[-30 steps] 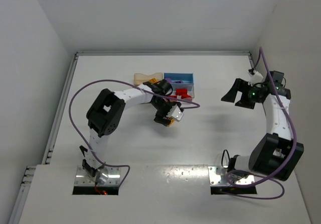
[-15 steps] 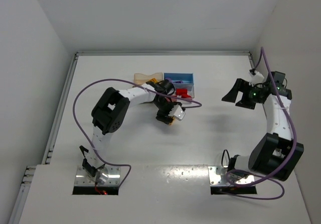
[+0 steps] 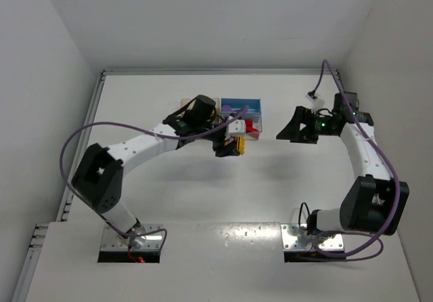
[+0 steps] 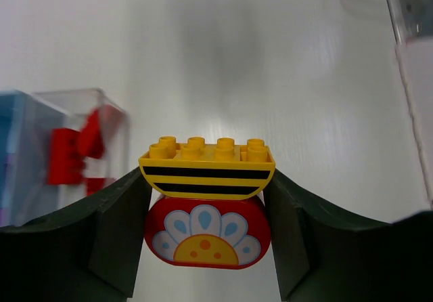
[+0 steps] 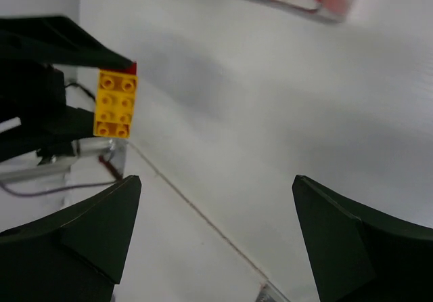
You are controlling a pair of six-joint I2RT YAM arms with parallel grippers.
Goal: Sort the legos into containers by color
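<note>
My left gripper [image 3: 229,144] is shut on a yellow lego with black stripes [image 4: 206,170] that is stuck on top of a red piece printed with a flower [image 4: 207,238]. It holds them above the table, just in front of the bins. The yellow lego also shows in the top view [image 3: 235,149] and in the right wrist view [image 5: 116,103]. The clear whitish bin [image 3: 256,118] holds red legos [image 4: 67,154]. The blue bin [image 3: 241,103] holds a purple piece, and the tan bin [image 3: 196,104] stands left of it. I cannot make out the dark grey bin. My right gripper [image 3: 289,130] is open and empty, right of the bins.
The bins stand in a cluster at the table's back middle. A raised rim [image 3: 216,72] runs along the table's far edge, and walls close in on the left and right. The left arm's purple cable [image 3: 74,146] loops over the left half of the table.
My left arm has stretched out and its elbow has swung left, while the gripper with the lego has stayed near the clear bin. My right gripper has moved left toward the bins.
</note>
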